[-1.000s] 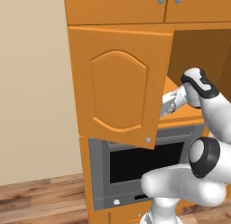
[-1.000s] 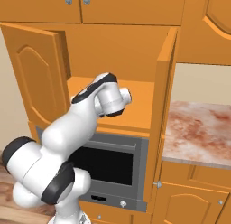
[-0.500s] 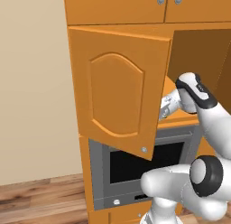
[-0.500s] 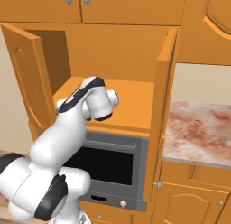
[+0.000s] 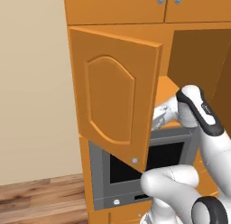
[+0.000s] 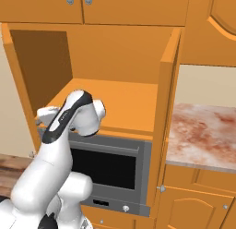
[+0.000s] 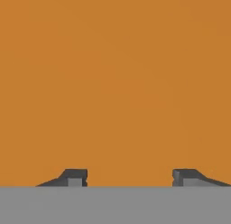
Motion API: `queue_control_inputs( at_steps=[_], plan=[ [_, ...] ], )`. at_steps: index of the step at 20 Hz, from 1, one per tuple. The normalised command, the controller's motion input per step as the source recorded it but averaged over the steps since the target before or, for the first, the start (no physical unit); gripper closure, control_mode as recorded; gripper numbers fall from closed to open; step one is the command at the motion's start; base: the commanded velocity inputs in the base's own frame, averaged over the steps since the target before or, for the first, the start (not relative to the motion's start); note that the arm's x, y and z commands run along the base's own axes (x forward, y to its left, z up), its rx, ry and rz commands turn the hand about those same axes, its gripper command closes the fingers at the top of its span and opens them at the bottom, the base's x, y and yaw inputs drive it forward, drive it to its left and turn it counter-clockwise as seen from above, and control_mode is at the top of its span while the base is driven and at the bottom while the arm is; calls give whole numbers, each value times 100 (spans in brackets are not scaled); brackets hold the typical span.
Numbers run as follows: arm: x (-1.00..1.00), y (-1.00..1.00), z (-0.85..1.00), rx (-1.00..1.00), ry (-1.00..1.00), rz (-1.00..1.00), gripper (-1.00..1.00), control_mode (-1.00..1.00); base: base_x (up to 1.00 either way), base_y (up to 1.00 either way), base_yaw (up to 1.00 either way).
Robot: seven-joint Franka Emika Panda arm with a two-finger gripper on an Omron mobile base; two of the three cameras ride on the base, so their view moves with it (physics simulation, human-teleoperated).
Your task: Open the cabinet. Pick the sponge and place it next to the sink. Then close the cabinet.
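The cabinet (image 6: 115, 80) stands open, its two tall doors swung outward: in the left base view the left door (image 5: 118, 96) angles toward the camera, its arched raised panel facing out and a small silver knob (image 5: 134, 161) near its lower corner; in the right base view the right door (image 6: 167, 112) is seen edge-on. The orange shelf (image 6: 120, 105) inside is bare where it shows, and the sponge cannot be made out on the visible part of it. The pincer (image 7: 128, 177) is seen in the hand view with its two dark fingertips (image 7: 72, 177) standing apart, nothing between them, facing a plain orange surface at close range; whether it touches that surface cannot be told. In the left base view the hand (image 5: 164, 115) sits just behind the free edge of the left door, at shelf height, with the white arm (image 5: 203, 123) rising from the lower right. Below the shelf sits a grey oven (image 6: 113, 170) with a dark window. Above the cabinet run shorter orange doors (image 6: 92, 6) with silver knobs. To the right, a mottled reddish table (image 6: 203, 135) lies beside the cabinet over more orange doors. At far left are a beige wall (image 5: 31, 92) and wood floor (image 5: 40, 200).
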Motion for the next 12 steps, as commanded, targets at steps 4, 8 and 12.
queue_control_inputs(
  at_steps=[4,8,12],
  plan=[
    [-80,64,2,8,0,0,-100,-100,0,0,0],
    [-67,67,0,7,0,0,-100,-100,0,0,0],
    [-68,67,0,5,0,0,-100,-100,0,0,0]
  ],
)
